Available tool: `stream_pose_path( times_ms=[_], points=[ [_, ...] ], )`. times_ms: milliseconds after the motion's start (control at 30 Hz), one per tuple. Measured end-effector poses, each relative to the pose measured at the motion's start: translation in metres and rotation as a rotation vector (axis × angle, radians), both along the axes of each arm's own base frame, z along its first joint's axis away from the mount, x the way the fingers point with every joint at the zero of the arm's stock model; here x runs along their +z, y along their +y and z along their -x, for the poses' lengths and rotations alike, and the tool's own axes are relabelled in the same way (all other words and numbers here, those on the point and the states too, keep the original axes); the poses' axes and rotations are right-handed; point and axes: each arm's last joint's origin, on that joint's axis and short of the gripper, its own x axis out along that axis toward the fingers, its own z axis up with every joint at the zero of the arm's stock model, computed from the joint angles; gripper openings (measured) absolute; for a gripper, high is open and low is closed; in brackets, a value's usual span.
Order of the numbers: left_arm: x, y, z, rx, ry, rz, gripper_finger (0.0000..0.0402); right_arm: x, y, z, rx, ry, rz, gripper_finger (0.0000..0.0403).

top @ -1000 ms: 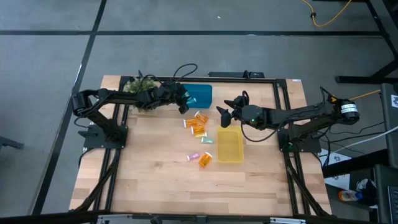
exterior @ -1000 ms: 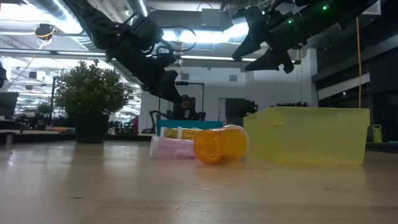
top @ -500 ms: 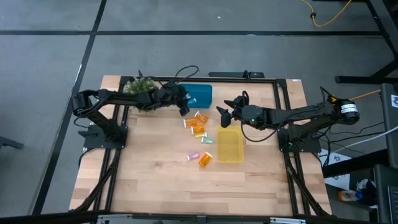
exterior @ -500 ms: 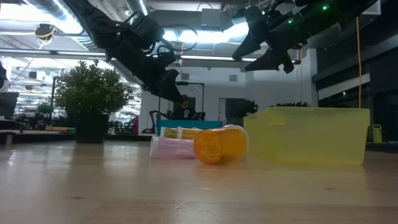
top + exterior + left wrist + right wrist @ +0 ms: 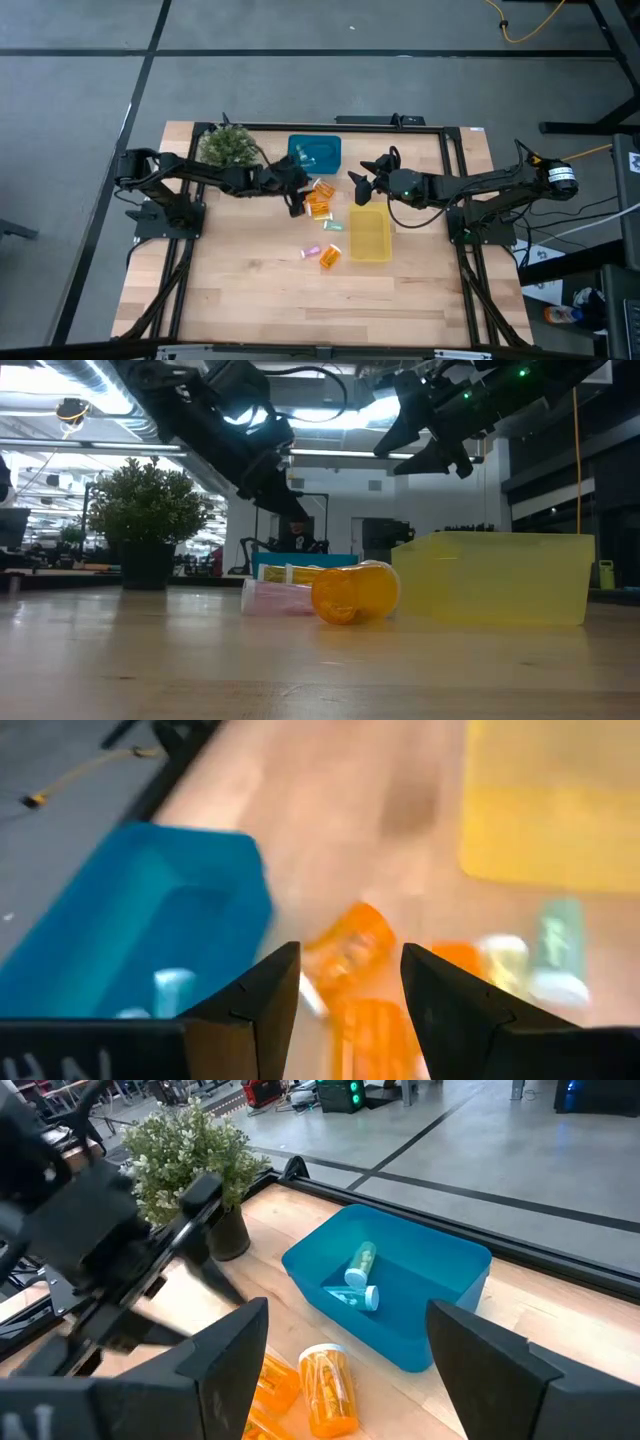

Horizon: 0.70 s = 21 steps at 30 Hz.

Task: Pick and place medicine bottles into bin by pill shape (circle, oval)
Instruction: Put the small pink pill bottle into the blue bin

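Observation:
My left gripper (image 5: 296,197) hangs open and empty above the table, just left of two orange bottles with white caps (image 5: 320,200); in the left wrist view these bottles (image 5: 352,942) show between its fingers. My right gripper (image 5: 361,185) hangs open and empty between the blue bin (image 5: 315,152) and the yellow bin (image 5: 368,236). Two pale bottles (image 5: 358,1278) lie in the blue bin. A teal bottle (image 5: 333,226), a pink one (image 5: 311,250) and an orange one (image 5: 330,257) lie on their sides on the table left of the yellow bin.
A potted plant (image 5: 224,148) stands at the far left, beside the blue bin. The yellow bin (image 5: 495,577) sits right of the loose bottles. Black frame rails run along the table's left, right and far edges. Bare wood lies toward the near edge (image 5: 320,310).
My left gripper has moved from beside the blue bin's left side toward the table's near edge, and now hangs next to the two orange bottles. My right arm has kept still.

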Motion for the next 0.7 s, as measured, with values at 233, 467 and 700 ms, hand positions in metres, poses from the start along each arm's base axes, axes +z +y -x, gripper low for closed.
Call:
stream_pose_path(
  times_ms=[233, 467, 700],
  points=[
    [-0.011, -0.028, 0.005, -0.046, 0.127, 0.063, 0.0169, 0.000, 0.000, 0.000, -0.001, 0.000, -0.002, 0.0273],
    [-0.008, -0.061, 0.013, -0.157, 0.186, 0.059, 0.0169, -0.001, 0.002, -0.001, 0.102, 0.014, -0.019, 0.0273],
    [0.013, -0.087, 0.042, -0.218, 0.256, 0.079, 0.0169, -0.001, 0.003, -0.002, 0.120, 0.013, -0.028, 0.0273]
  ],
)
